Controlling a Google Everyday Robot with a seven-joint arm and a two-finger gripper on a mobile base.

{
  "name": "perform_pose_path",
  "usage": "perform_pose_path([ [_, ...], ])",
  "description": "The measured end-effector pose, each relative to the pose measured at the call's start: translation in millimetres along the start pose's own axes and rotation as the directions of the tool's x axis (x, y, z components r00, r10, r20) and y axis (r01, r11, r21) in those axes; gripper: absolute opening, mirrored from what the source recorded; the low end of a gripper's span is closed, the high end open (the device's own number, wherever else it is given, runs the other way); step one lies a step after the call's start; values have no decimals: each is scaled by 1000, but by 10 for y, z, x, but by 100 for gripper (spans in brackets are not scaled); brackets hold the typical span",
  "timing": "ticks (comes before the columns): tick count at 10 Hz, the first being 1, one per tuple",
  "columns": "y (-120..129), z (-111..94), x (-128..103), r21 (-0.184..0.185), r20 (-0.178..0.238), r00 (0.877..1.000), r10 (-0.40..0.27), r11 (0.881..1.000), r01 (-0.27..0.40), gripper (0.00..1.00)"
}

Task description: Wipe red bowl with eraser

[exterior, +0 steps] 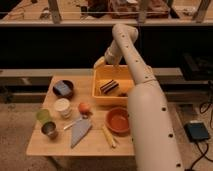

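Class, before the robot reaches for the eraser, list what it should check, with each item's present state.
1. Eraser found, lying in the yellow bin: ok.
2. Gripper open and empty: ok.
3. Gripper directly over the eraser: not ok; it hangs by the bin's back left corner.
4. Red bowl upright on the table: ok.
5. Eraser clear of the dark item beside it: cannot tell.

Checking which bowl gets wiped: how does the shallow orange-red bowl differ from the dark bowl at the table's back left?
The shallow orange-red bowl is empty; the dark bowl holds a blue block. The orange-red bowl sits in front of the yellow tray, near the front of the wooden table; the dark bowl sits left of the tray. Both are round and upright. The open gripper hangs over the tray's back left corner, holding nothing.
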Motion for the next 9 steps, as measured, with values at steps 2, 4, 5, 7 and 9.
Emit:
perform_pose_path([
  [2,0,-8,-2,0,3,1000,0,1000,0,80],
  [4,11,-9,-3,-3,3,1000,0,1000,0,80],
  [5,17,0,-13,-12,6,1000,9,1000,-9,80],
  [7,31,25,-92,-79,0,997,82,993,-82,80],
  [9,94,37,-245,-132,-12,992,123,983,-124,80],
])
